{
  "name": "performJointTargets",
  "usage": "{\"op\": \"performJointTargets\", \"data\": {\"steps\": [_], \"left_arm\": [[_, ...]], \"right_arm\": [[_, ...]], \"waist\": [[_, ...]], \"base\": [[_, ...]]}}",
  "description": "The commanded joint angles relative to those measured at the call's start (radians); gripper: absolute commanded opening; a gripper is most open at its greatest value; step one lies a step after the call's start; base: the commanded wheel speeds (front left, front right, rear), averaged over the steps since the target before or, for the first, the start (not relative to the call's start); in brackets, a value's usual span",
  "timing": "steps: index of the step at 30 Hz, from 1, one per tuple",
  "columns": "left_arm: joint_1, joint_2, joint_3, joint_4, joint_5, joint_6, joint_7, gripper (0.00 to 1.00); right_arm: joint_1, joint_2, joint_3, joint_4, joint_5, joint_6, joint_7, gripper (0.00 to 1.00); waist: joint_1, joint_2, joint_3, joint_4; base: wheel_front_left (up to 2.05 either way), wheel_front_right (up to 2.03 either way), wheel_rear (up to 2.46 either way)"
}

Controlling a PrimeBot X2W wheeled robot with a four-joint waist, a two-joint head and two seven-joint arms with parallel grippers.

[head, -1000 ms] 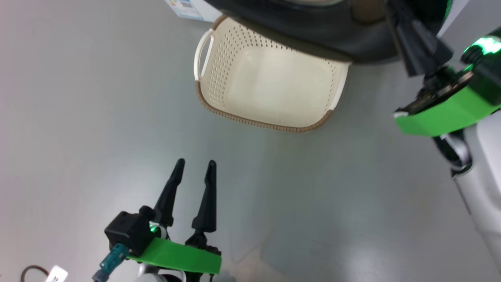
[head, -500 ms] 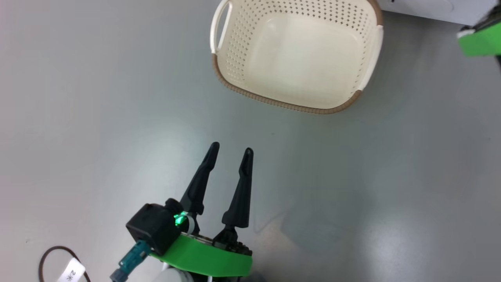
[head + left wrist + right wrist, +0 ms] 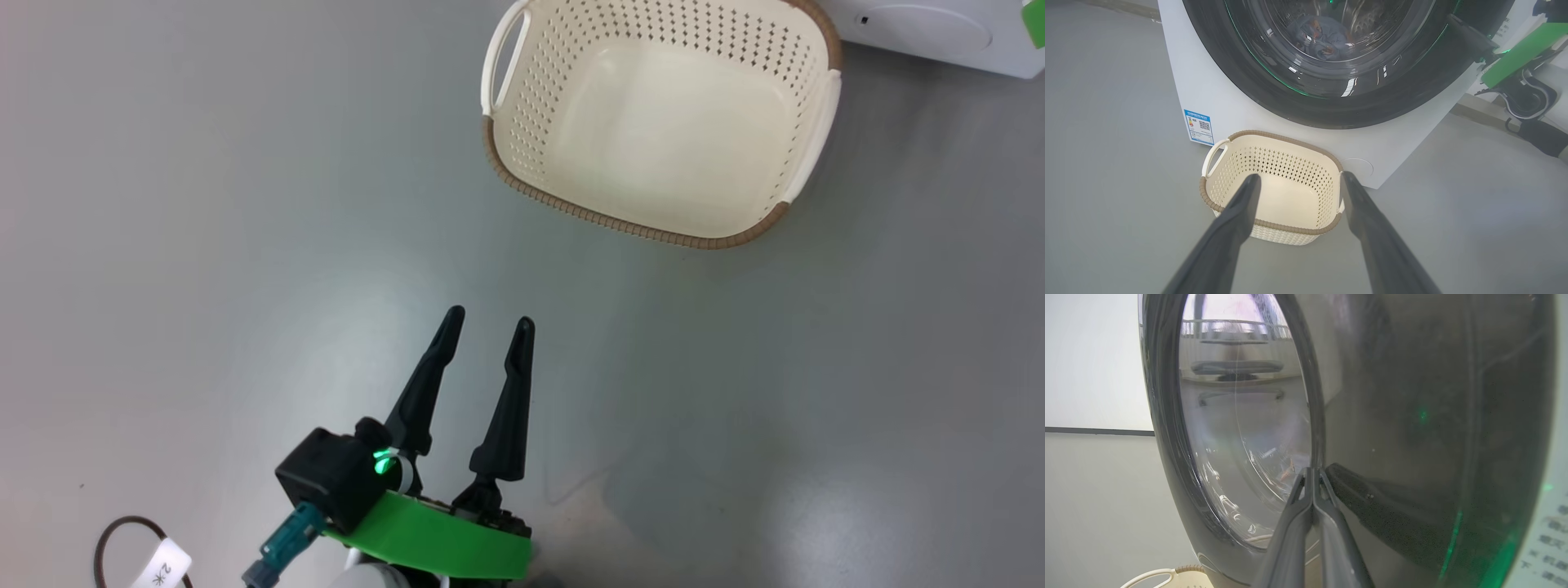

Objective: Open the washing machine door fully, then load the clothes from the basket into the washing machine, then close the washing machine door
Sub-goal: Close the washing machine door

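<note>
The round washing machine door [image 3: 1327, 81], shiny black rim, clear glass, looks shut on the white washing machine [image 3: 1208, 90], soft clothes [image 3: 1323, 41] inside (last step, I think). The holey cream basket [image 3: 620, 224] sits empty nearby. The right gripper [image 3: 1312, 471], pinched shut, empty, touches the rim; one firm push next. The left gripper [image 3: 490, 317] hangs open, empty.

We see a smooth grey floor [image 3: 204, 204], glossy enough to carry soft reflections. On it stands the basket [image 3: 637, 231], upright, with its brown rim uppermost and its pale bottom in plain sight. Just behind it the washing machine [image 3: 1216, 94] stands on the same floor, its white front very near the basket's far rim; we cannot tell whether the two touch. Well apart from both, a thin dark cable loop [image 3: 106, 531] with a white tag [image 3: 163, 566] lies flat on the floor.
</note>
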Motion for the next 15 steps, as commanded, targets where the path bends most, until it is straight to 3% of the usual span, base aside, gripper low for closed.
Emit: {"op": "performJointTargets", "data": {"steps": [1, 10, 13, 15], "left_arm": [[0.022, 0.018, 0.034, -0.015, -0.001, 0.006, -0.006, 1.0], [0.016, 0.018, 0.082, 0.036, 0.011, -0.012, -0.006, 1.0], [0.016, 0.018, 0.098, 0.058, 0.017, -0.02, -0.006, 1.0], [0.015, 0.018, 0.109, 0.072, 0.022, -0.026, -0.006, 1.0]], "right_arm": [[-0.012, -0.007, -0.014, -0.018, 0.006, -0.011, -0.002, 0.0], [0.108, 0.071, -0.016, -0.059, 0.02, -0.011, -0.002, 0.0], [0.168, 0.106, -0.029, -0.097, 0.03, -0.011, -0.002, 0.41], [0.208, 0.127, -0.039, -0.123, 0.032, -0.011, -0.002, 0.82]], "waist": [[0.0, 0.0, -0.015, -0.013], [0.0, 0.0, -0.099, -0.093], [0.0, 0.0, -0.136, -0.128], [0.0, 0.0, -0.16, -0.154]], "base": [[0.0, 0.0, 0.0], [0.0, 0.0, 0.0], [0.0, 0.0, 0.0], [0.0, 0.0, 0.0]]}}
